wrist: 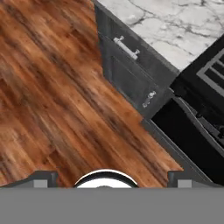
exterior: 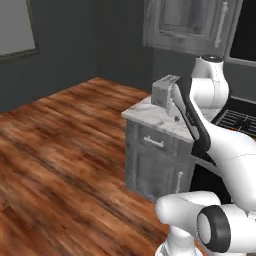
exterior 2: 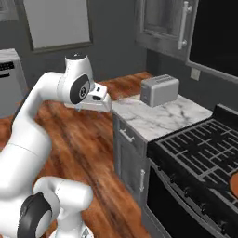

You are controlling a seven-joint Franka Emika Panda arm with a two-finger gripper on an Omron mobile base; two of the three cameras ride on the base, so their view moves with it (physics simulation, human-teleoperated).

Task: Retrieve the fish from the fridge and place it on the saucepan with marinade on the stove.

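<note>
My gripper (wrist: 112,180) is open, its two dark fingertips (wrist: 42,179) set wide apart with nothing between them. It points down at the wood floor in front of a grey cabinet. In the right base view the hand (exterior 2: 99,98) hangs in the air left of the marble counter (exterior 2: 158,116). The stove (exterior 2: 200,144) is a black range with grey grates (exterior: 239,120), and a corner of it (wrist: 213,72) appears in the hand view. An orange-brown sliver of the saucepan (exterior 2: 234,183) lies on the grates at the right edge. The fish and the fridge are out of view.
A grey toaster (exterior 2: 159,89) stands on the marble counter (exterior: 160,120) beside the stove. Below it is a grey cabinet with a drawer and a door (wrist: 131,74). A black microwave (exterior 2: 211,37) hangs above the range. Wood floor (exterior: 65,160) spreads out to the left.
</note>
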